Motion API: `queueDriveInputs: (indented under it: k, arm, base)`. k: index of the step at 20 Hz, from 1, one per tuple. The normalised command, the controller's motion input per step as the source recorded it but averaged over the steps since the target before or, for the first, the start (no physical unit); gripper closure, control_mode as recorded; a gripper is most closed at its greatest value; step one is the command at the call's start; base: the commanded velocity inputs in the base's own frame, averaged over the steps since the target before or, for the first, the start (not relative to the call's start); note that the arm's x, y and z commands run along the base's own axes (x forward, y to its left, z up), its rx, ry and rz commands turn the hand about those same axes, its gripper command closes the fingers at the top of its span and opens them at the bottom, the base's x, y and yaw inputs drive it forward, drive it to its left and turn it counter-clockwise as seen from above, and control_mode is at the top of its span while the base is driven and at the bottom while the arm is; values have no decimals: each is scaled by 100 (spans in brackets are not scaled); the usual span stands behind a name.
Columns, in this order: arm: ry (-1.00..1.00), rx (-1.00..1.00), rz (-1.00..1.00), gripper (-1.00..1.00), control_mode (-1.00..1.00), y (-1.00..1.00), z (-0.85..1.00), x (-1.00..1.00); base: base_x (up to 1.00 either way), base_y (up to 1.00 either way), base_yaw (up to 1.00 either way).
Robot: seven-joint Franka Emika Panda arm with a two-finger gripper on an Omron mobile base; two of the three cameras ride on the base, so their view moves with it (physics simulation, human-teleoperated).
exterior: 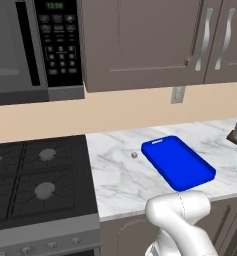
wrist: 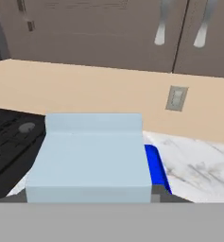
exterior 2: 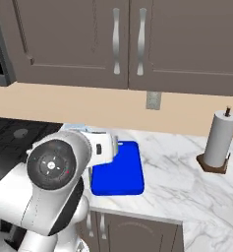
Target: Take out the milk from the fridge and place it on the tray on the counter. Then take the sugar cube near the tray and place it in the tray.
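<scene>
The milk (wrist: 92,158) sits huge and close in the hand view, its pale blue gabled top ridge running left to right across the picture, and the carton's lower part is cut off at the bottom edge, and the gripper's fingers show on either side of it. The jaws stand part-way apart and the carton sits right between them, so it reads as a grip on the milk, though the contact itself is hidden. In the right base view a sliver of the carton (exterior 2: 77,127) peeks above the arm's big round joint, and the gripper housing beside the joint covers the far-left corner of the tray (exterior 2: 123,172). The left base view gives the blue tray (exterior: 179,162) whole on the marble counter (exterior: 115,170), its long axis running diagonally from far-left to near-right. The sugar cube (exterior: 134,155) is a tiny speck just left of the tray, apart from it. The stovetop (exterior: 40,180) lies left; a paper towel roll (exterior 2: 220,140) stands far right.
</scene>
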Motion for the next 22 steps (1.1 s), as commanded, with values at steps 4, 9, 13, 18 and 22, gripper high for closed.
queueDriveInputs:
  k: [4, 9, 13, 18, 22]
  arm:
    - [0, 21, 25, 100, -100, -24, -39, 43]
    - [2, 8, 20, 100, -100, -4, -32, 57]
    - [12, 2, 19, 100, -100, 0, -29, 75]
    - [1, 0, 15, 100, -100, 0, -35, 60]
    - [-11, 0, 12, 100, -100, -9, -45, 24]
  base:
    - [0, 0, 0]
    - [0, 0, 0]
    - [0, 0, 0]
    - [0, 0, 0]
    - [0, 0, 0]
